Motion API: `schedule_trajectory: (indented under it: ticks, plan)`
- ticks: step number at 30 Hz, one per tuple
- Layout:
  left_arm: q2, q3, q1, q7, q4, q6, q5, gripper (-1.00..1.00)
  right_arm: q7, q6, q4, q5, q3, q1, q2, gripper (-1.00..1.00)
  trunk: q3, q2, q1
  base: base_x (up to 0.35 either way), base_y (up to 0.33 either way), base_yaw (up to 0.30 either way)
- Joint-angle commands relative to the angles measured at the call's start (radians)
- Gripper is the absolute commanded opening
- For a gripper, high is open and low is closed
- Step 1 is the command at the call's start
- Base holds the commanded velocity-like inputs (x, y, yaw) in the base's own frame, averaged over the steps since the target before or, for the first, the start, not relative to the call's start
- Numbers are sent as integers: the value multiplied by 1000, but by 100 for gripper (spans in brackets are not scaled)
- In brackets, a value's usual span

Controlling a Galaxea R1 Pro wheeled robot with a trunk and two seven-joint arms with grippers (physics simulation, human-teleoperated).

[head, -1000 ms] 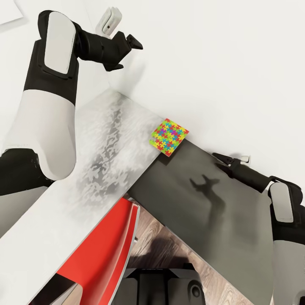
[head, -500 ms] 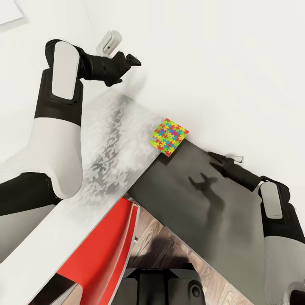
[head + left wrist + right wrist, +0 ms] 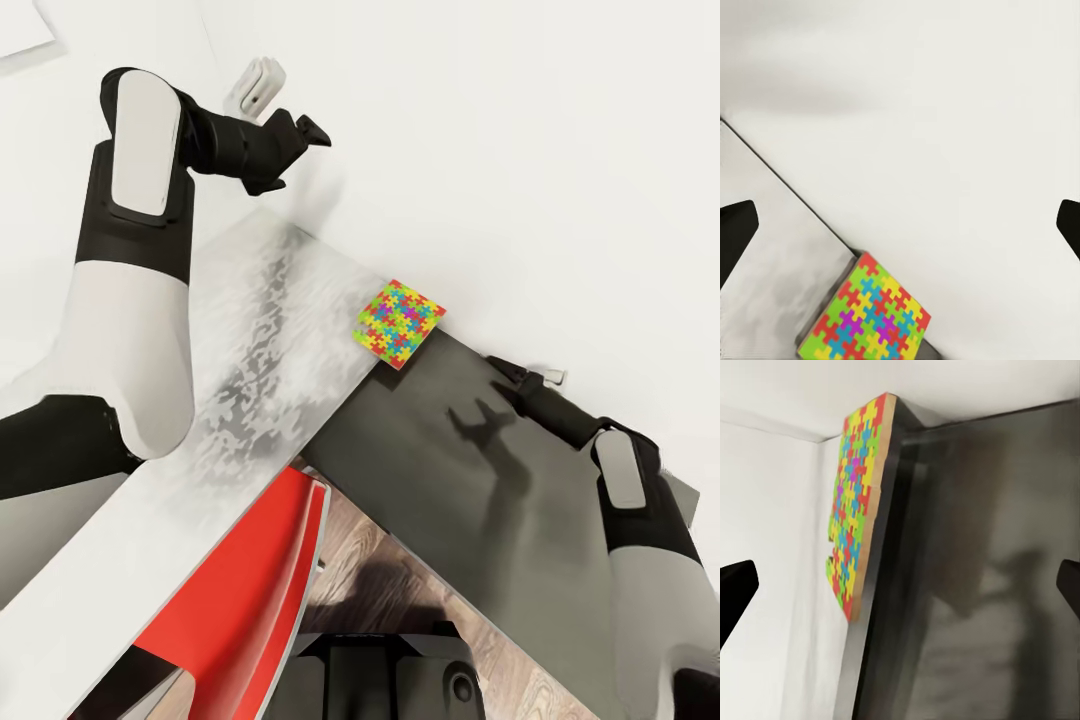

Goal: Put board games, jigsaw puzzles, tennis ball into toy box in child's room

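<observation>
Wall: a plain white wall [image 3: 945, 97] is seen across most of the left wrist view.
Tabletop: a pale grey-white mottled tabletop [image 3: 772, 277] is seen running along the wall, its far edge met by the wall in a straight line.
Puzzle: a thin square jigsaw puzzle board [image 3: 866, 315] patterned in yellow, red, blue, green and pink interlocking pieces is seen lying at the tabletop's end, close against the wall.
Fingers: two dark fingertips [image 3: 736, 232] are seen at opposite edges, set wide apart, with nothing held between them.

Head cam overhead; wrists share puzzle [image 3: 866, 319].
</observation>
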Motion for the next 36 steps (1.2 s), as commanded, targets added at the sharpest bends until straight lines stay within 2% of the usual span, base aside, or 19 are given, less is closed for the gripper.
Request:
schedule_trajectory:
  ticks: [1,7,17,23,36]
  plan:
    - [-1,2,-5,17,5,3,15,100,6,-9,12,-1,3,-2,4,100,-1,-2,1,0,0,0]
    - [-1,-3,-12,30,14,3,23,100,27,-55,49,-2,17,-7,11,100,-1,-2,1,0,0,0]
    - [1,-15,-29,41,29,4,36,100,120,-170,151,1,35,-24,17,100,-1,-2,1,0,0,0]
    - [2,-17,-44,42,37,4,52,100,157,-210,184,3,40,-31,20,100,-1,-2,1,0,0,0]
    - [3,-19,-64,44,50,4,73,100,192,-234,203,5,44,-36,25,100,-1,-2,1,0,0,20]
